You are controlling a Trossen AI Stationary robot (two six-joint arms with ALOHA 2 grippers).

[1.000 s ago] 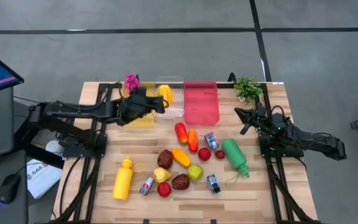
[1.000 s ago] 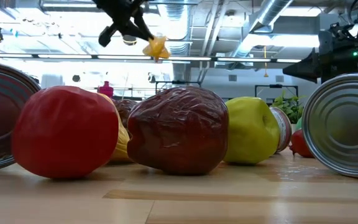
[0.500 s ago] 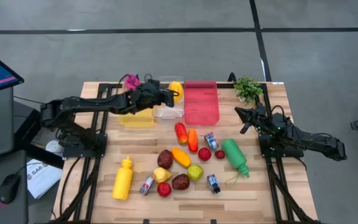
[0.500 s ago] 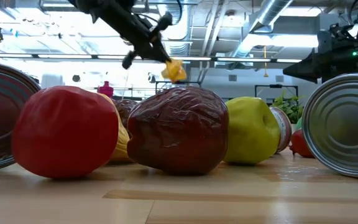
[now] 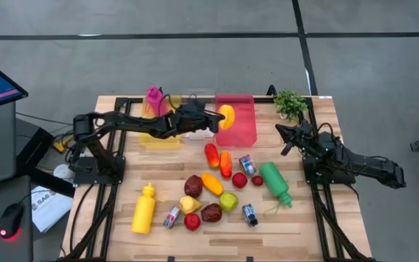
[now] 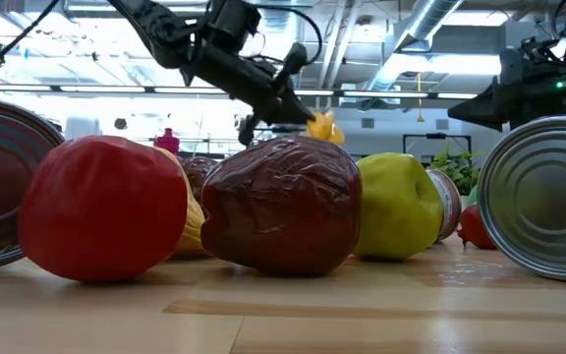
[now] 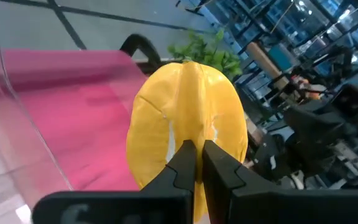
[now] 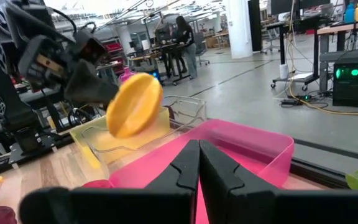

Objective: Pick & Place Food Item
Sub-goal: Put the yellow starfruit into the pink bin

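A yellow ridged fruit point(image 5: 228, 113) hangs in my left gripper point(image 5: 217, 119) above the left part of the pink bin point(image 5: 240, 131). It also shows in the low view as the yellow fruit point(image 6: 323, 128) and in the right wrist view as the yellow fruit point(image 8: 134, 104). My left arm reaches across the clear bin point(image 5: 197, 129) from the table's left. My right gripper point(image 5: 282, 139) waits shut near the right edge, below the plant point(image 5: 290, 103), and touches nothing. My left gripper point(image 7: 197, 155) is shut on the yellow fruit, pinching its near side point(image 7: 182, 127) between the two fingers. The fingers come roughly level from the table's left. The fruit is lifted clear, sticking out past the fingertips over the pink bin point(image 7: 73, 93).
A yellow bin point(image 5: 162, 135) stands left of the clear one, with a pink bottle point(image 5: 153, 94) in it. In the middle of the table lie red and orange vegetables point(image 5: 218, 160), apples, small cans, a green bottle point(image 5: 275, 183) and a yellow bottle point(image 5: 144, 209).
My left arm has swung toward the table's right, carrying the yellow fruit from above the clear bin to above the pink bin, sinking somewhat on the way. The gripper has stayed shut on the fruit.
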